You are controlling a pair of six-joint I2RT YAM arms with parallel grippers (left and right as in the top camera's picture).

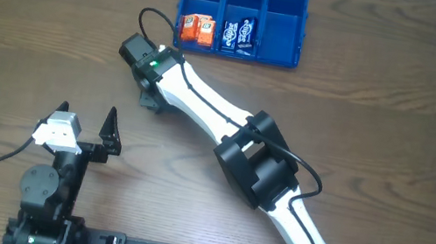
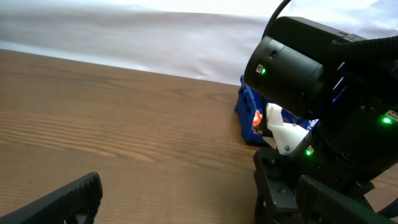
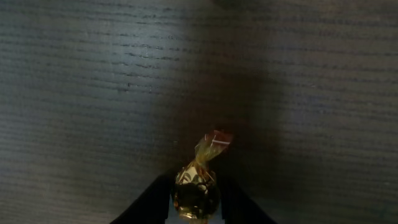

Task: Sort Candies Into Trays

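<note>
Near left: left arm (image 1: 59,168) folded over its base, left claw (image 1: 87,114) spread wide. The right arm (image 1: 203,106) extends diagonally far-left, right claw (image 3: 196,208) clamped on 1 wrapped candy (image 3: 198,185).

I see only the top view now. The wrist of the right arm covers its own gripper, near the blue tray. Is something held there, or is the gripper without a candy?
Observer: It holds one. In the right wrist view, the right gripper is shut on a gold-wrapped candy.
Operator: Thank you. Which part of it is gripped?
Observer: The round body. The twisted end of the wrapper, which has a bit of red on it, sticks out free, with the wooden table behind it.
</note>
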